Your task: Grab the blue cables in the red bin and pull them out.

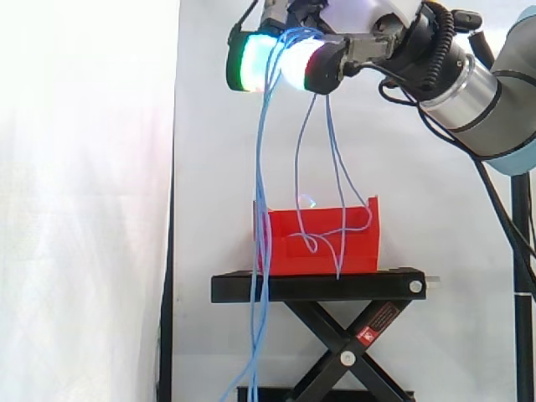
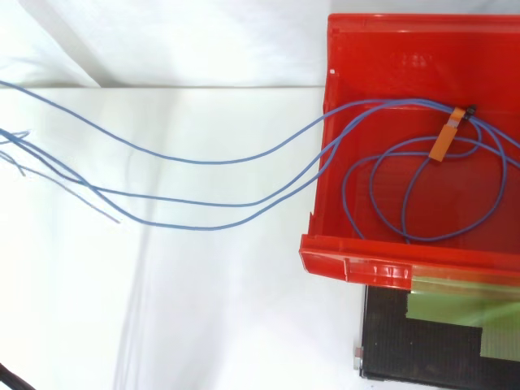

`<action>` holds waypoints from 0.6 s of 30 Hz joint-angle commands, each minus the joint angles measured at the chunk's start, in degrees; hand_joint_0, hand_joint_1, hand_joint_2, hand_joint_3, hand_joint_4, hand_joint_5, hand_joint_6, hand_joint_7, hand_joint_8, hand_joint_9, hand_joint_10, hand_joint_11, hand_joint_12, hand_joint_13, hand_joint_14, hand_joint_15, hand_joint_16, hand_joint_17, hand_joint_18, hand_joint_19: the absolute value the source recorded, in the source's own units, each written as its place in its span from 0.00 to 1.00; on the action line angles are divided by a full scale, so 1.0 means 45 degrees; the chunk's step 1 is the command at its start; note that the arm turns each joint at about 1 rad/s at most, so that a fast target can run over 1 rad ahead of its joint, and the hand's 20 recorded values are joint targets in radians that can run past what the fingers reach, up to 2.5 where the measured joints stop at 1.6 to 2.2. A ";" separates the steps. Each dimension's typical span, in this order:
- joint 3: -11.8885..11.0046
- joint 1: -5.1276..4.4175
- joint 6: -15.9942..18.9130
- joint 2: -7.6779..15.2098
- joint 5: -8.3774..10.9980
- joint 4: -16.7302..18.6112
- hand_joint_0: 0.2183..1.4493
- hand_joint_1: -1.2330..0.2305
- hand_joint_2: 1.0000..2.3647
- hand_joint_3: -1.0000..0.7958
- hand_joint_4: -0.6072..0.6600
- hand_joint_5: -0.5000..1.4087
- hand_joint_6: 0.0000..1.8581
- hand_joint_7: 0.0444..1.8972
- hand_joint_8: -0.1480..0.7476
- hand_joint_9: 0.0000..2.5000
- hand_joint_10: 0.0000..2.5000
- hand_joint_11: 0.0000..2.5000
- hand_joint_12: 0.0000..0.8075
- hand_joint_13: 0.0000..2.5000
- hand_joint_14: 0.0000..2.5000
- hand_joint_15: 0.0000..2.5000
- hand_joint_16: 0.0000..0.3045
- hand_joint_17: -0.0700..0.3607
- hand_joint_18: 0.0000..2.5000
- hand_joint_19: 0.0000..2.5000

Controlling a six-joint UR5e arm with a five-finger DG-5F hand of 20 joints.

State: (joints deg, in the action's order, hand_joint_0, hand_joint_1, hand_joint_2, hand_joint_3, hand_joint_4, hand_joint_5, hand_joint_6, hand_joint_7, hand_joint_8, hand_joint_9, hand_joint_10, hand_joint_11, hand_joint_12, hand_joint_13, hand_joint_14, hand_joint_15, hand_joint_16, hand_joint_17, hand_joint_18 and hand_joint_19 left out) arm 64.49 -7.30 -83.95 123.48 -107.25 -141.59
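**Blue cables up in the hand, loops down in the red bin**

Blue cables (image 1: 258, 167) are what I see first from the side. They rise in a bundle to the top of the picture and pass between the glowing fingertips (image 1: 247, 60) of the hand (image 1: 360, 42). The fingers are curled in, and as far as I can make out through the glare of the pads they pinch the strands between them.

From that grip the cables fall two ways. Several strands hang down just left of the bin, past the edge of the stand, to the bottom of the picture. Others drop in long loops into the red bin (image 1: 352, 251).

From above, I see part of the blue cables (image 2: 203, 162) lying coiled on the bin floor near the right side. An orange tag (image 2: 443, 142) sits on them beside a small black tie. Three strands leave the coil, cross the left wall of the red bin (image 2: 390, 49) and sweep away to the left edge, where a few loose ends fan out.

The bin sits on a black stand (image 1: 318, 286) with crossed legs. From above, a strip of green tape (image 2: 455, 313) lies on the stand's top just below the bin's front lip. The hand is well above the bin, on the arm (image 1: 494, 92) reaching in from the right, with a white curtain (image 1: 84, 209) behind.
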 commanded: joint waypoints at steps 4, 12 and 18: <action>0.0005 0.0000 0.0132 0.0002 -0.0014 0.0019 0.51 0.21 0.00 0.00 0.52 0.61 0.41 0.18 0.54 0.10 1.00 0.15 0.46 0.37 1.00 0.15 0.15 0.41 0.44 0.47; 0.0005 0.0059 -0.4126 0.0002 -0.2279 0.0195 0.51 0.21 0.00 0.00 0.52 0.61 0.41 0.19 0.54 0.10 1.00 0.15 0.47 0.37 1.00 0.15 0.15 0.41 0.44 0.47; 0.0005 0.0196 -0.6372 0.0002 -0.2514 0.0156 0.51 0.22 0.00 0.00 0.52 0.61 0.41 0.19 0.54 0.10 1.00 0.14 0.46 0.37 1.00 0.15 0.15 0.41 0.44 0.47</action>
State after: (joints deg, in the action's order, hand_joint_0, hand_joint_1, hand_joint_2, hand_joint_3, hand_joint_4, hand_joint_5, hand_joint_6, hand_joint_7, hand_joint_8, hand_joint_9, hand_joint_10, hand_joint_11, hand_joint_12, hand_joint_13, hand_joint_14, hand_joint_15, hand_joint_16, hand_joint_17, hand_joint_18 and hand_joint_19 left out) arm 64.51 -6.62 -98.62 123.49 -117.79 -140.84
